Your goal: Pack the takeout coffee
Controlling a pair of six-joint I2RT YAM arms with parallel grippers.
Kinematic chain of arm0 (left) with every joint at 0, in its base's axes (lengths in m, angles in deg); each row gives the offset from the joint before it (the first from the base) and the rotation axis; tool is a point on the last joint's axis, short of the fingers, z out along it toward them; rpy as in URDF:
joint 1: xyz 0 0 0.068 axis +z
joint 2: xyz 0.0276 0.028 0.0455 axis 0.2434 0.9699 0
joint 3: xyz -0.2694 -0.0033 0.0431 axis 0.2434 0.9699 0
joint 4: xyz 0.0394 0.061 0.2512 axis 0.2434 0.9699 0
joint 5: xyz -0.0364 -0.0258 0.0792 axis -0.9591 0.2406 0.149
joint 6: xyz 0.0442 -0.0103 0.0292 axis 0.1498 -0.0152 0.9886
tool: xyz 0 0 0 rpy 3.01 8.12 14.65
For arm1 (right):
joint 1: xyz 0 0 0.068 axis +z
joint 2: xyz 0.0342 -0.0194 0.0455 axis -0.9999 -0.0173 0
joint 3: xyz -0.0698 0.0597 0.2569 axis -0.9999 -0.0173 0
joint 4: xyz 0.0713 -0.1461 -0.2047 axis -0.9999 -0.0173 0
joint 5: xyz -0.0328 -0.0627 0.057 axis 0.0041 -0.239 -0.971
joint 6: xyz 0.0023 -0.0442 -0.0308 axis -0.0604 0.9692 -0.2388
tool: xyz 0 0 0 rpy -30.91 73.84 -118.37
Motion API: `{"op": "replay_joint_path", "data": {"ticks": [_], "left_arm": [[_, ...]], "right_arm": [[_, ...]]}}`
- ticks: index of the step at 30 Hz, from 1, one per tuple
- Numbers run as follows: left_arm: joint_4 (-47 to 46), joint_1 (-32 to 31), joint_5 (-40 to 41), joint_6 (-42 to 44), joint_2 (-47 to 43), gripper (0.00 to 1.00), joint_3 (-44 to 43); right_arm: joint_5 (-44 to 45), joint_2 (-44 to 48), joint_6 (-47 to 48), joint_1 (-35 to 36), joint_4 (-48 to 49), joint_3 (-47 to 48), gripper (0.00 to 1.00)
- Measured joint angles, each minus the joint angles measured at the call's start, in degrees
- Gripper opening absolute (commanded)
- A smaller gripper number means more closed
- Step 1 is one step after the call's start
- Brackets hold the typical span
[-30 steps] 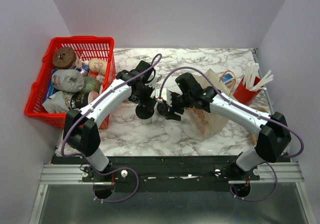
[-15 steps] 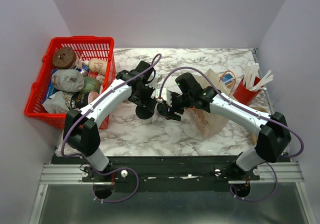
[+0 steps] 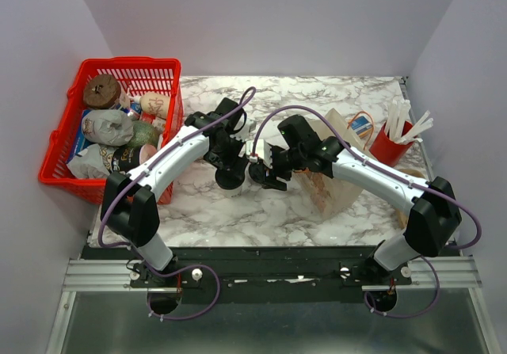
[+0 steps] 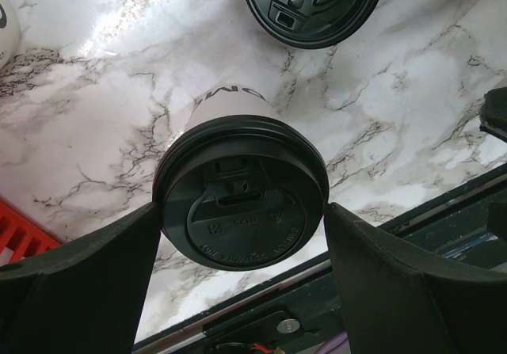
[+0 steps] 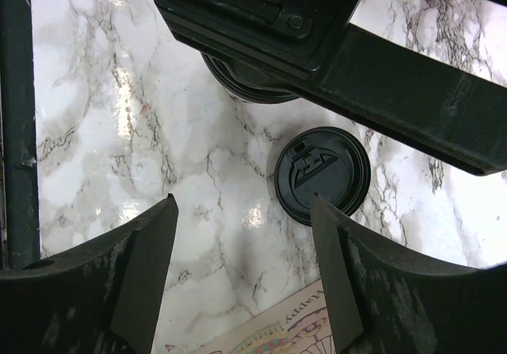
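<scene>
From overhead, the takeout coffee (image 3: pixel 230 183) is standing upright on the marble table (image 3: pixel 238 219), left of the middle, with the left gripper (image 3: pixel 229 172) sitting down over it. The right gripper (image 3: pixel 267 177) is hovering just beside it. The brown paper bag (image 3: pixel 321 194) is sitting further right, partly under that arm.

The left wrist camera is looking down on the cup's round black plastic lid, glossy and moulded with a sip flap. Below it a smooth whitish paper wall is tapering downward. Both fingers (image 4: pixel 79 291) are straddling the lid's rim, 1 on each side, so the left gripper is only starting to close on the cup at lid height. A loose flat black lid (image 4: pixel 313 5) is lying on the marble just beyond.

The right wrist camera is showing its 2 fingers (image 5: pixel 95 291) spread wide with only bare marble between them. The loose lid is lying just ahead, and the coffee's lid is peeking out beneath the left gripper's body.

I am judging the cup light, stiff at the rim and softer lower down. Its paper walls are likely going to buckle under a hard squeeze, and the snap-on lid could pop off. Taking hold gently just under the lid, keeping it upright, is looking safest.
</scene>
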Motion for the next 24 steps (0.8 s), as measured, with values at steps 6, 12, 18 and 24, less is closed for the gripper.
{"op": "replay_joint_path", "data": {"ticks": [6,12,18,24], "left_arm": [[-0.07,0.00,0.09,-0.04,0.15,0.89,0.02],[-0.17,-0.02,0.52,-0.74,0.20,0.88,0.02],[-0.22,-0.42,1.40,-1.11,0.28,0.87,0.02],[-0.20,-1.14,2.49,-1.09,0.33,0.86,0.00]], "right_arm": [[-0.02,-0.04,0.00,-0.04,0.04,0.00,0.77],[-0.02,-0.59,-0.02,-0.07,0.39,0.00,0.77],[-0.02,-0.85,-0.02,-0.07,0.46,0.00,0.77],[-0.04,-0.85,-0.02,-0.07,0.87,0.00,0.77]]}}
